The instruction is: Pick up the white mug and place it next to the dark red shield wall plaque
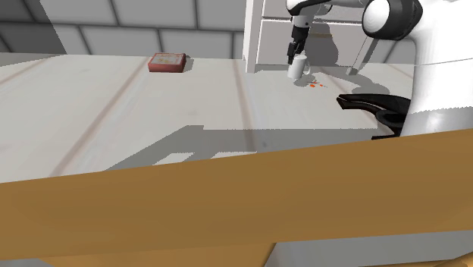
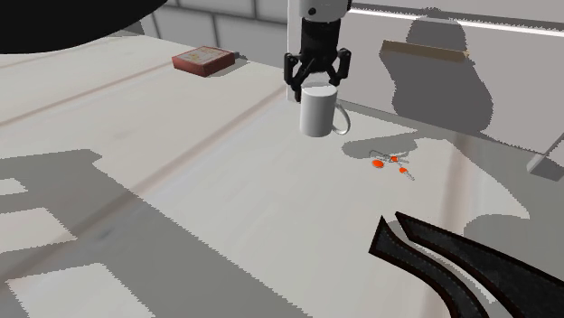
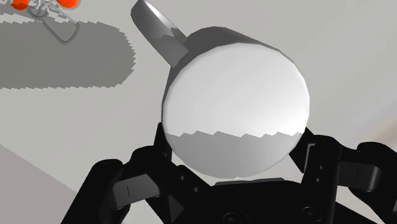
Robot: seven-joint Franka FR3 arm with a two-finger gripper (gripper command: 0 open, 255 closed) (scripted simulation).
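With my fingers [image 2: 295, 83] closed on the upright white mug [image 2: 317, 116] just above the desk [image 2: 181, 172], well apart from the dark red plaque [image 2: 204, 60], I should carry the mug over beside the plaque.

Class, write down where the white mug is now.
In the second exterior view the white mug is held upper middle above the table, directly beneath the gripper, right of the red plaque.
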